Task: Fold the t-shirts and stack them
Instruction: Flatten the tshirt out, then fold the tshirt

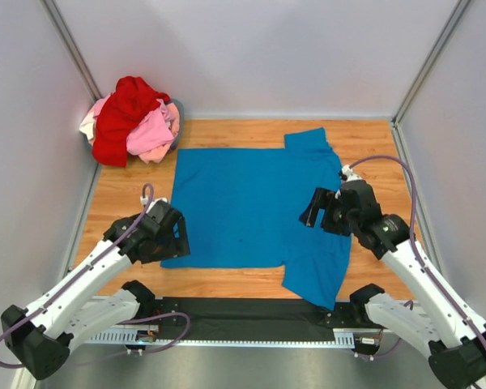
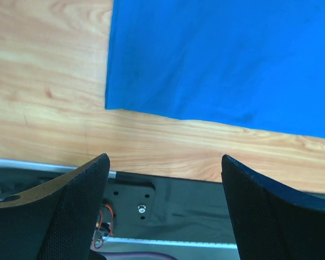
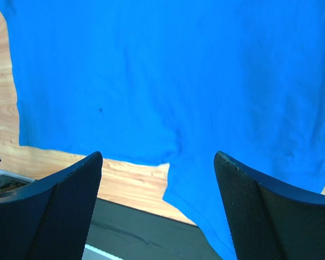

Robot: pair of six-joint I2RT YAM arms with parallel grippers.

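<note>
Top external: blue shirt lay spread flat mid-bench, unfolded, one sleeve over near edge. Red shirt and pink shirt heaped at far left corner. Left hand wide, empty, at blue shirt's near left corner. Right hand wide, empty, over its right side. No fold or stack yet.

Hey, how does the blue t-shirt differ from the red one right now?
The blue t-shirt lies spread out flat, while the red t-shirt is crumpled in a bunch. The blue one lies alone in the middle, one sleeve reaching past the near edge of the wooden tabletop. The red one sits on top of pink shirts in the far left corner. Both are plain, and neither is folded yet.
</note>
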